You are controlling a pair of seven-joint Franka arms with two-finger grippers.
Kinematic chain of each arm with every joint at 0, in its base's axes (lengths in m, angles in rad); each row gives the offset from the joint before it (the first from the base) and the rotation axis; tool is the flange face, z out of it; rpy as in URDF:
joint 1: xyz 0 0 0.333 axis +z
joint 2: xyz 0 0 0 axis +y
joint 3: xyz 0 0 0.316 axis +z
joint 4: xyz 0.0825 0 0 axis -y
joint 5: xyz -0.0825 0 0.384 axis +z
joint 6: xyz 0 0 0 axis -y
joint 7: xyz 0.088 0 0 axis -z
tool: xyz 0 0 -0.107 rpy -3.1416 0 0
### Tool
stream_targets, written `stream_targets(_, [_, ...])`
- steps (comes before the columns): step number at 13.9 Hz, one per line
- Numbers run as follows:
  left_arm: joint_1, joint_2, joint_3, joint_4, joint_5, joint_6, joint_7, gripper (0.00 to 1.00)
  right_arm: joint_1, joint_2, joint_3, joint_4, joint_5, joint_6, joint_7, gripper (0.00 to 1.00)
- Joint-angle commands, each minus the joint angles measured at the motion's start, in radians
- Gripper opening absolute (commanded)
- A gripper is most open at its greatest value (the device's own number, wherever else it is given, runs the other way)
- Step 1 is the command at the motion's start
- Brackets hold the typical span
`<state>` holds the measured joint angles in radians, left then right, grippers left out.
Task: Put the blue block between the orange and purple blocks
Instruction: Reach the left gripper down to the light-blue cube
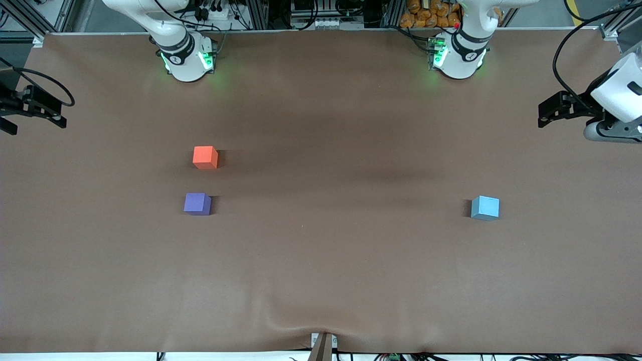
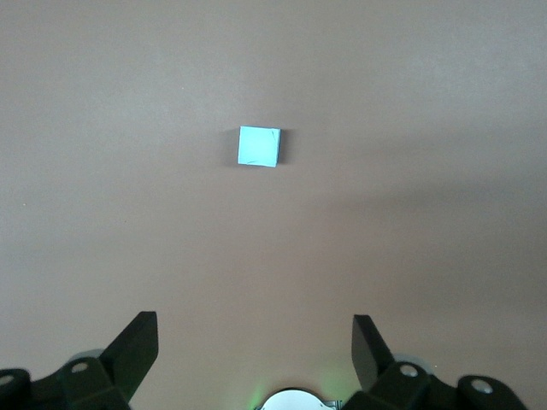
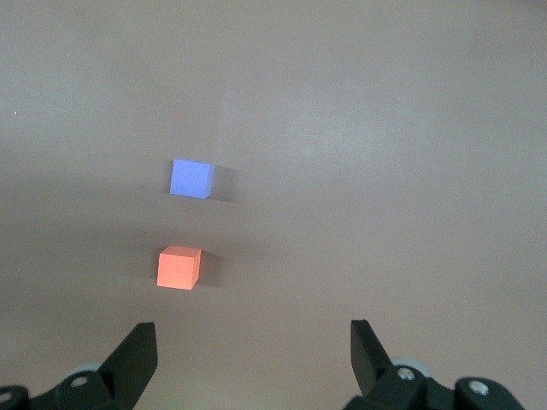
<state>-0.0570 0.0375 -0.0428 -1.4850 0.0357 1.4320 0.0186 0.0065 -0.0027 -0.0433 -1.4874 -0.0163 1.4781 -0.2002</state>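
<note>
The orange block (image 1: 205, 157) and the purple block (image 1: 197, 203) sit on the table toward the right arm's end. The orange one is farther from the front camera, with a gap of about one block's width between them. The blue block (image 1: 485, 207) lies alone toward the left arm's end. My left gripper (image 1: 572, 114) hangs open high over the table's edge at that end, and its wrist view shows the blue block (image 2: 258, 146) well ahead of the empty left gripper (image 2: 254, 342). My right gripper (image 1: 34, 119) hangs open over the other end. Its wrist view shows the purple block (image 3: 191, 178) and the orange block (image 3: 179, 267) ahead of the right gripper (image 3: 254, 342).
A brown cloth covers the whole table (image 1: 321, 260) and wrinkles at the front edge near a small bracket (image 1: 322, 346). The two arm bases (image 1: 186, 60) (image 1: 459, 57) stand along the back edge. A black cable (image 1: 564, 45) loops near the left arm.
</note>
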Motion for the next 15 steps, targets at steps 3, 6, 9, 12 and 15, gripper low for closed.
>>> stream_targets(3, [0.005,0.011,0.006,0.025,-0.008,-0.024,0.008,1.00,0.001,-0.034,0.000,-0.034,-0.008,0.005,0.015,1.00])
stream_targets(6, [0.006,0.047,0.011,0.025,-0.003,-0.004,0.004,1.00,0.001,-0.034,0.000,-0.034,-0.007,0.005,0.015,1.00])
stream_targets(9, [0.038,0.128,0.012,0.012,-0.003,0.031,0.009,1.00,0.001,-0.034,0.000,-0.034,-0.007,0.005,0.016,1.00])
stream_targets(12, [0.034,0.261,0.011,0.003,0.001,0.106,0.009,1.00,0.001,-0.034,0.000,-0.034,-0.004,0.005,0.016,1.00])
stream_targets(15, [0.039,0.352,0.011,-0.011,0.003,0.220,0.011,1.00,0.001,-0.033,-0.001,-0.034,-0.001,0.008,0.016,1.00])
